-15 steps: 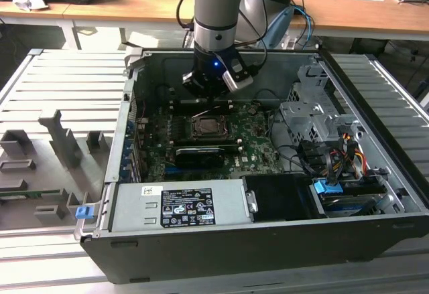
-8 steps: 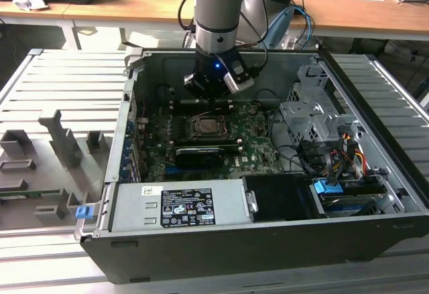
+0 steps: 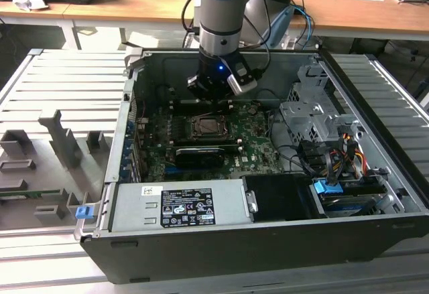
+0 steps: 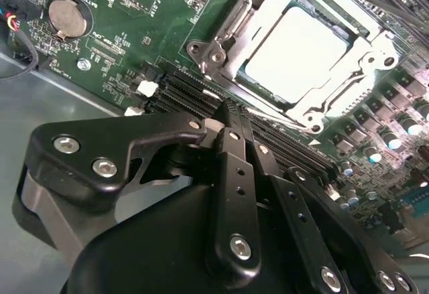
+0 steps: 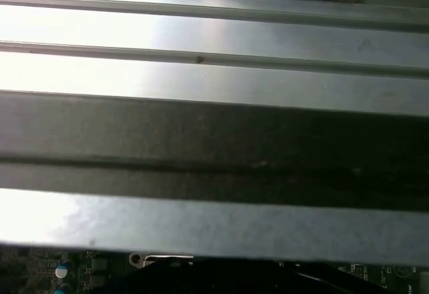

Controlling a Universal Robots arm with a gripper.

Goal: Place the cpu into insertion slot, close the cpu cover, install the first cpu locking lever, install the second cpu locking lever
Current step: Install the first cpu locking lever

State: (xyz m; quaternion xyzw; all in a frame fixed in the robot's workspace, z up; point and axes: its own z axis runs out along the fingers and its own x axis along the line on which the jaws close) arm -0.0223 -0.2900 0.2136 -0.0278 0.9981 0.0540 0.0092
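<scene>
In the second wrist view the cpu (image 4: 298, 46), a pale silver square, lies flat in its socket. The cpu cover (image 4: 338, 96), a silver frame, lies down around it. A thin metal lever (image 4: 231, 23) runs along one edge of the cover; I cannot tell whether it is latched. My gripper (image 4: 231, 110) is shut with nothing in it, its tips just off the socket over the black memory slots (image 4: 184, 96). In the exterior view the gripper (image 3: 211, 96) hangs just behind the insertion slot (image 3: 207, 128), mid-motherboard.
The open computer case (image 3: 127, 140) walls the board in. A grey power supply box (image 3: 177, 207) sits at the front and a long black expansion card (image 3: 198, 155) just before the socket. On the exterior view's right are a drive cage (image 3: 312, 116) and cables (image 3: 335, 157).
</scene>
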